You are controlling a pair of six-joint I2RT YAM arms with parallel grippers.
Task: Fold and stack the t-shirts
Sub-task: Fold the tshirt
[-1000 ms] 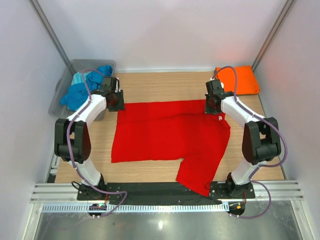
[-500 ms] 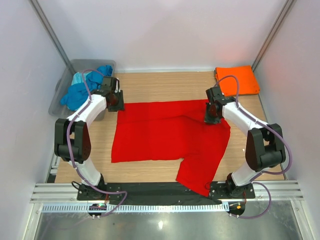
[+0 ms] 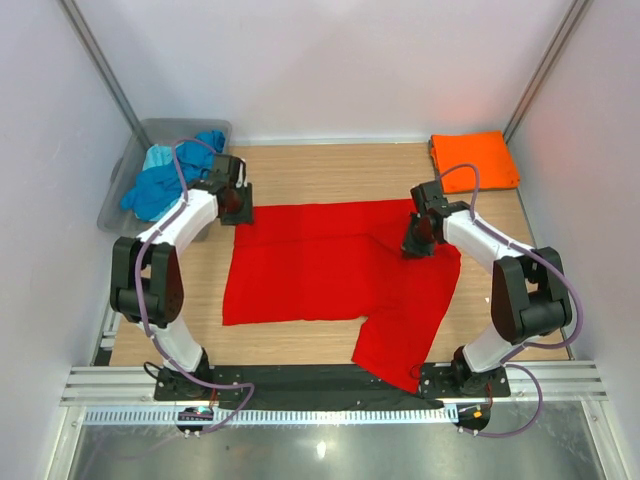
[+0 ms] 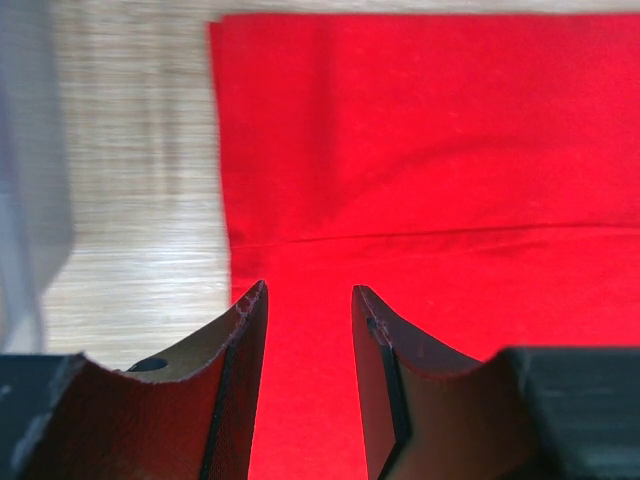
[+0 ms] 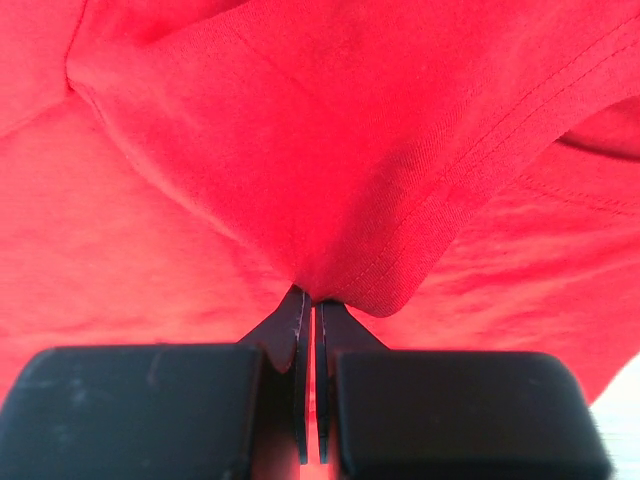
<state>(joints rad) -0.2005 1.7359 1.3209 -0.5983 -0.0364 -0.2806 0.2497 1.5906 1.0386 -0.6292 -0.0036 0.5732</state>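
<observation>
The bright red t-shirt [image 3: 330,270] lies spread over the middle of the table, one part hanging over the near edge. My right gripper [image 3: 416,243] is shut on a hemmed edge of the red t-shirt [image 5: 300,150], which bunches up from the closed fingertips of the right gripper [image 5: 308,297]. My left gripper [image 3: 238,204] hovers over the shirt's far left corner. In the left wrist view the left gripper [image 4: 308,290] stands open above the red cloth [image 4: 450,150], holding nothing. An orange t-shirt [image 3: 473,158] lies folded at the far right corner.
A grey translucent tub [image 3: 150,131] at the far left holds blue and turquoise t-shirts [image 3: 160,182]; its wall [image 4: 30,200] shows beside the left gripper. Bare wooden table [image 3: 330,175] lies behind the red shirt. White walls enclose three sides.
My right gripper has moved toward the near left with the red cloth pinched, drawing the shirt's far right part inward. The left gripper shifted slightly farther over the corner.
</observation>
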